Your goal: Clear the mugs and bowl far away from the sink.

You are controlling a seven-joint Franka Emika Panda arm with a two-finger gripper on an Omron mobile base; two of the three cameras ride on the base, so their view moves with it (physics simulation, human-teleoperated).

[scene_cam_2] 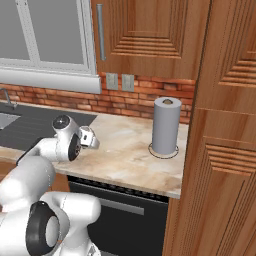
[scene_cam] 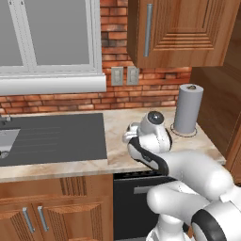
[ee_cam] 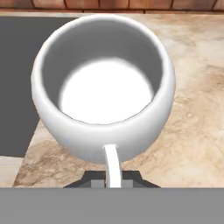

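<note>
The gripper (ee_cam: 113, 181) was clenched on the thin handle of the plain white mug (ee_cam: 104, 89), the two dark fingertips pinching the handle from either side at the bottom of the hand view. This grip held the mug upright with its mouth open toward the camera, above the marble counter (scene_cam_2: 131, 150) and just beside the edge of the dark sink (scene_cam: 52, 136) drainboard. Carrying by the handle probably kept the cup body free for a level set-down away from the sink. In the base views the arm's wrist hid the mug. A paper towel roll (scene_cam: 188, 109) stood upright near the right end of the counter, against the brick wall; judged from these views, it was the only obstacle on that stretch
</note>
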